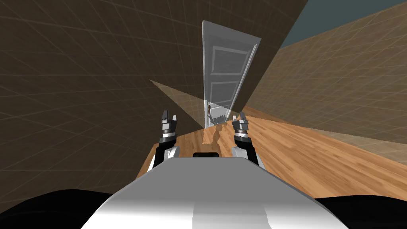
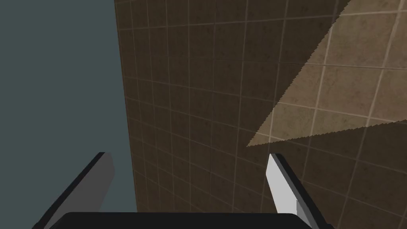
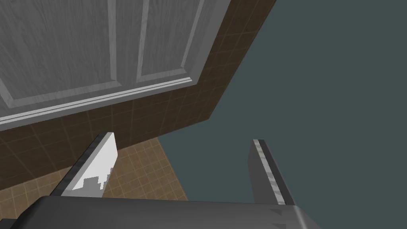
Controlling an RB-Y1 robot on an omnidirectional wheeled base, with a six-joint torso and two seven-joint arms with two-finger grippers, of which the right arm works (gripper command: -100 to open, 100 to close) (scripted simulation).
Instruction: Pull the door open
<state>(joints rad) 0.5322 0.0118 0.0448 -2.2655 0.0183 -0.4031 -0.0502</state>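
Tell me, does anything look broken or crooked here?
Nothing stands out. The grey door looks slanted, but that is the camera's tilt. The left end effector and right end effector are open, short of it.

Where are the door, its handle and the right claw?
Door (image 1: 228,59): head view, upper panel.
Handle (image 1: 208,108): head view, small brown piece.
Right claw (image 1: 239,116): head view, between its fingertips.

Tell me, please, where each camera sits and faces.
Head view: on the head, down and forward at the grey panelled door; left pincer, right pincer, open.
Left wrist view: left hand, facing brown tiled wall; own fingers.
Right wrist view: right hand, facing the door; own fingers.
Head and right wrist share the door.
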